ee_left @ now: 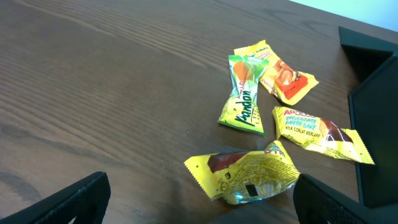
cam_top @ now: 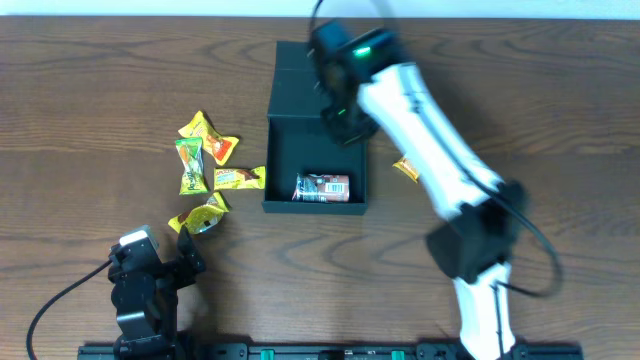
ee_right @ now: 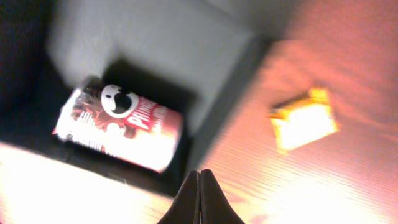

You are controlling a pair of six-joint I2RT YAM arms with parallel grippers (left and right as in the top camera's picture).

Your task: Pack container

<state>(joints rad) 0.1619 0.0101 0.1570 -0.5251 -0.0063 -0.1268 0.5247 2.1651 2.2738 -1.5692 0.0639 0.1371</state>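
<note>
The dark teal container (cam_top: 314, 207) stands open at mid-table, its flap lid (cam_top: 296, 72) folded back at the far side. A small red-topped can (cam_top: 322, 187) lies inside it by the front wall. My right gripper (cam_top: 341, 120) hangs over the container's back right part. In the right wrist view it is shut and empty (ee_right: 199, 186), above the can (ee_right: 121, 127) and the container wall (ee_right: 168, 50). Several snack packets (cam_top: 212, 165) lie left of the container. My left gripper (cam_top: 185, 258) is open, close to the nearest yellow packet (ee_left: 249, 177).
One yellow packet (cam_top: 405, 168) lies alone right of the container, also in the right wrist view (ee_right: 305, 124). The left wrist view shows a green packet (ee_left: 242, 93), an orange-yellow one (ee_left: 280, 71), an Apollo packet (ee_left: 320, 134) and the container's side (ee_left: 376, 112).
</note>
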